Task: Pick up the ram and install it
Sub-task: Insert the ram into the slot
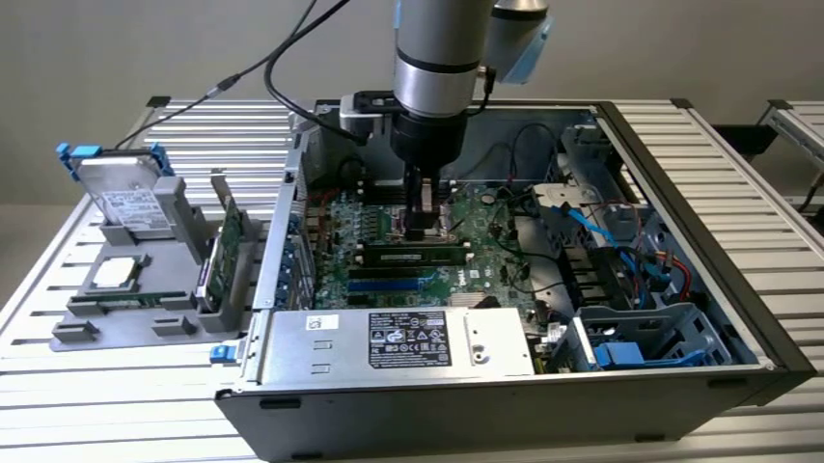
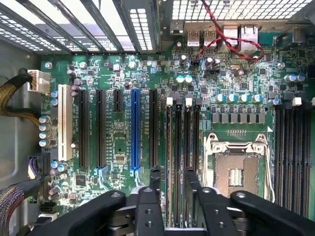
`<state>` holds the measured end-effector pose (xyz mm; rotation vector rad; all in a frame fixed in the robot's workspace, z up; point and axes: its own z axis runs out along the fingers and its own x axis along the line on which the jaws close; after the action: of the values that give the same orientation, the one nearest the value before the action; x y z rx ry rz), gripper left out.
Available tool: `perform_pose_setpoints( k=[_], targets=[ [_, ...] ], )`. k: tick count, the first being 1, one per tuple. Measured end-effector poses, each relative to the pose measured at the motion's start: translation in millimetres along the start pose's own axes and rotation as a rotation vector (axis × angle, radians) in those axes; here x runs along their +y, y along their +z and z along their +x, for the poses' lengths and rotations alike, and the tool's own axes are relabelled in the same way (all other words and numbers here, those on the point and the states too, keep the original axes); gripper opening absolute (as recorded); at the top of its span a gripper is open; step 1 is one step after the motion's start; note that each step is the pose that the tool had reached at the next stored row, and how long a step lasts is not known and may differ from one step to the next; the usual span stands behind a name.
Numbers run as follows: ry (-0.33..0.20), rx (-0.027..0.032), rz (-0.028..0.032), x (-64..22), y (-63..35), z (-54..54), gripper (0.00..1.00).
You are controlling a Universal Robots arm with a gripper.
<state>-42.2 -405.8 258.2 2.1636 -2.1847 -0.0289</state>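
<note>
The ram (image 1: 415,257), a long narrow stick with a row of black chips, stands on edge in a memory slot of the motherboard (image 1: 373,227) inside the open computer case. My gripper (image 1: 419,231) hangs straight down just above the stick's middle. In the wrist view the gripper (image 2: 172,179) is open, its two black fingers (image 2: 155,184) apart on either side of the memory slots (image 2: 182,142) and touching nothing I can see.
A grey fixture (image 1: 77,333) at the exterior view's left holds a silver hard drive (image 1: 123,198) and a green expansion card (image 1: 230,246). The power supply (image 1: 399,338) lies in front of the board. Cables and a blue drive cage (image 1: 631,338) crowd the case's right. The CPU socket (image 2: 236,167) lies beside the slots.
</note>
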Motion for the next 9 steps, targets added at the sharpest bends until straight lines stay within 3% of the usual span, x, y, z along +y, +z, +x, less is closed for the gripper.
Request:
perform_pose_setpoints(
  k=[2, 3, 5, 9],
  targets=[
    [0.000, 0.0000, 0.0000, 0.0, 0.0, 0.0, 0.20],
    [0.000, -0.0001, 0.0001, 0.0, 0.0, 0.0, 0.20],
    [0.000, -0.0001, 0.0000, 0.0, 0.0, 0.0, 0.10],
    [0.000, -0.0001, 0.0001, 0.0, 0.0, 0.0, 0.10]
  ],
)
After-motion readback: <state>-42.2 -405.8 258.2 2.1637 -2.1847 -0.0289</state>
